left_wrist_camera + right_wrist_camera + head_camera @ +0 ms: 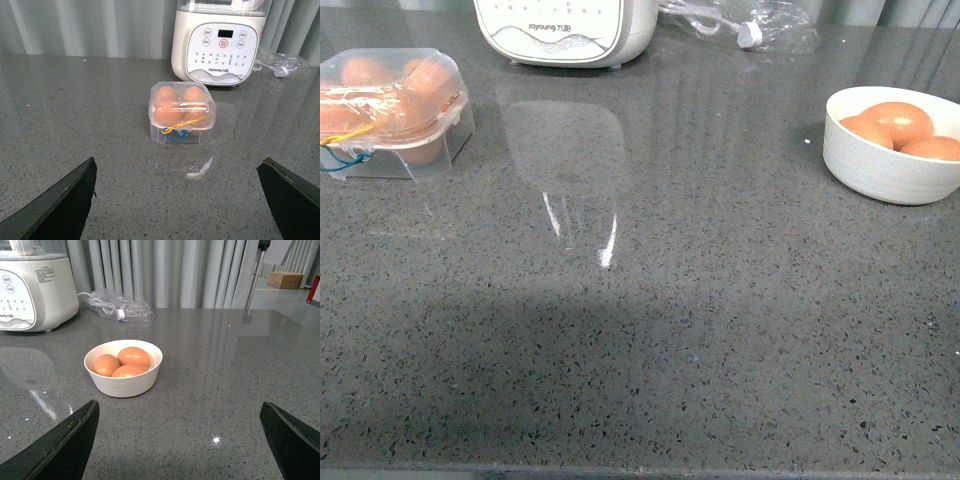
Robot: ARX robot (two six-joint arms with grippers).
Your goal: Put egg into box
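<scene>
On the bench (650,340), the box (392,110) sits far left with eggs inside. A bowl (890,160) holding three eggs sits far right. An appliance (565,30) stands behind, between them.

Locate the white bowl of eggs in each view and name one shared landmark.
Front view: white bowl at the right edge.
Left wrist view: not in it.
Right wrist view: left of centre, holding three eggs.
Shared landmark: the white Joyoung appliance.
</scene>
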